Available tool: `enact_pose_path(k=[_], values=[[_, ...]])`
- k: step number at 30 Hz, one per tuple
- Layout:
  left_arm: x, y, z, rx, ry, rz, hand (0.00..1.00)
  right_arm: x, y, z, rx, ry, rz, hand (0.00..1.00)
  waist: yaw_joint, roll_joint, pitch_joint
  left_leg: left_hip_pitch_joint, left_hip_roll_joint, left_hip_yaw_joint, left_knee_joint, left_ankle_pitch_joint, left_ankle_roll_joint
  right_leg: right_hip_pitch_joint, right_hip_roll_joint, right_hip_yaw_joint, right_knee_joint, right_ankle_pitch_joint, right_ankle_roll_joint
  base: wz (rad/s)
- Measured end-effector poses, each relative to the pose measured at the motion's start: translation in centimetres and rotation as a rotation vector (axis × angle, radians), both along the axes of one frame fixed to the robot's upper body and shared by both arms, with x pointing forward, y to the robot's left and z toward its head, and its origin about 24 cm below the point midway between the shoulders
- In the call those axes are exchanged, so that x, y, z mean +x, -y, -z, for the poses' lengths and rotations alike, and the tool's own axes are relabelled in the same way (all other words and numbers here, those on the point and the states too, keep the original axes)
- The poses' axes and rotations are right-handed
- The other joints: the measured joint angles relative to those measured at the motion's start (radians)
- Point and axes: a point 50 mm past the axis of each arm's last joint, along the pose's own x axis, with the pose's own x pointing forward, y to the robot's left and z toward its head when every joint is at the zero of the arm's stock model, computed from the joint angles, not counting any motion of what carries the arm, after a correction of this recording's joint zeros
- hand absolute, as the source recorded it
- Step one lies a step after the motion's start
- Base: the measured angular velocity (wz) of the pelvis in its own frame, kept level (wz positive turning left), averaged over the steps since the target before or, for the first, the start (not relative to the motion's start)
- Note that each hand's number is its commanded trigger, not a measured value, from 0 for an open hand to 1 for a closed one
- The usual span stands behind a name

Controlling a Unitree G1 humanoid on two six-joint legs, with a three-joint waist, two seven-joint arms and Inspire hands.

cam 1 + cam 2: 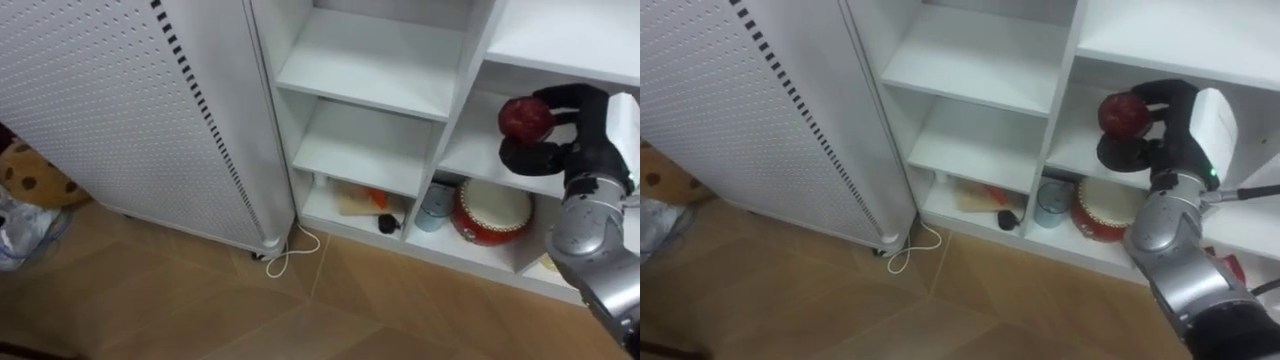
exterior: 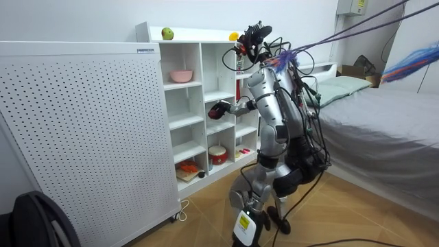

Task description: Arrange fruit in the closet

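Note:
My right hand (image 1: 578, 135) is curled round a dark red apple (image 1: 525, 118) and holds it just over a middle shelf board (image 1: 480, 152) in the middle column of the white closet (image 1: 365, 150). The apple (image 1: 1123, 113) is lifted off the board, with the thumb (image 1: 1125, 150) under it. In the room view I stand facing the closet (image 2: 195, 103) with that arm stretched in, the apple (image 2: 221, 107) in the hand. A green apple (image 2: 167, 33) and a yellow fruit (image 2: 234, 36) lie on the closet's top.
Below the hand stand a red round drum-like container (image 1: 492, 212) and a grey-blue cup (image 1: 434, 208). A pink bowl (image 2: 182, 75) sits on an upper left shelf. A perforated white panel (image 1: 120, 120) stands left of the closet, with a white cord (image 1: 290, 255) on the floor. A bed (image 2: 384, 116) is behind me.

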Motion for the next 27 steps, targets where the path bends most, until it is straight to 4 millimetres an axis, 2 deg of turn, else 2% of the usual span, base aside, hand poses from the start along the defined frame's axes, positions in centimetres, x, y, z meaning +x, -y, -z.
enact_pose_path(k=[8, 9, 10, 16, 22, 26, 27], values=[[-2.7, 0.1, 0.4, -0.012, -0.044, -0.026, 0.00, -0.1, -0.2, 0.3, 0.050, 0.024, 0.037, 1.00, 0.015, 0.000, 0.0000, 0.001, 0.000, 0.005, 0.023, -0.011, 0.009, 0.000, -0.003, 0.013, 0.022, -0.011, 0.013, 0.01], [-3.1, 0.1, 0.5, -0.012, -0.046, -0.027, 0.00, -0.1, 0.0, 0.3, 0.079, 0.032, 0.053, 0.68, 0.015, 0.000, 0.0000, 0.001, -0.002, 0.004, 0.030, -0.015, 0.009, 0.001, -0.011, 0.013, 0.030, -0.015, 0.013, 0.06], [-3.2, 0.2, 0.5, -0.008, -0.046, -0.026, 0.00, -0.2, 0.2, 0.4, 0.107, 0.039, 0.071, 0.00, 0.010, 0.000, 0.0000, 0.000, -0.006, 0.000, 0.032, -0.015, 0.009, 0.007, -0.020, 0.004, 0.031, -0.018, 0.010, 0.08], [-3.6, 0.6, 0.6, -0.012, -0.059, -0.006, 0.00, -0.4, 1.1, 0.4, 0.159, 0.056, 0.135, 0.00, -0.010, -0.001, 0.0002, 0.000, -0.018, -0.008, 0.041, -0.019, 0.016, 0.019, -0.035, -0.007, 0.037, -0.026, 0.015, 0.08], [-3.4, 0.1, 0.4, 0.011, -0.045, -0.012, 0.00, -0.8, 2.7, -0.1, 0.211, 0.081, 0.219, 0.00, -0.032, -0.010, 0.0015, 0.002, -0.017, -0.003, 0.046, -0.021, 0.019, 0.023, -0.036, -0.004, 0.042, -0.031, 0.023, 0.01], [-3.4, -0.3, 0.2, 0.031, -0.040, -0.013, 0.00, -0.8, 2.9, -0.1, 0.218, 0.083, 0.231, 0.00, -0.041, -0.011, 0.0019, 0.002, -0.007, 0.003, 0.045, -0.021, 0.019, 0.023, -0.031, -0.004, 0.040, -0.030, 0.023, -0.02], [-3.4, -0.3, 0.2, 0.033, -0.041, -0.013, 0.00, -0.8, 2.9, -0.1, 0.219, 0.083, 0.231, 0.00, -0.040, -0.011, 0.0020, 0.002, 0.004, 0.007, 0.045, -0.021, 0.020, 0.023, -0.025, -0.005, 0.036, -0.030, 0.023, -0.11]])
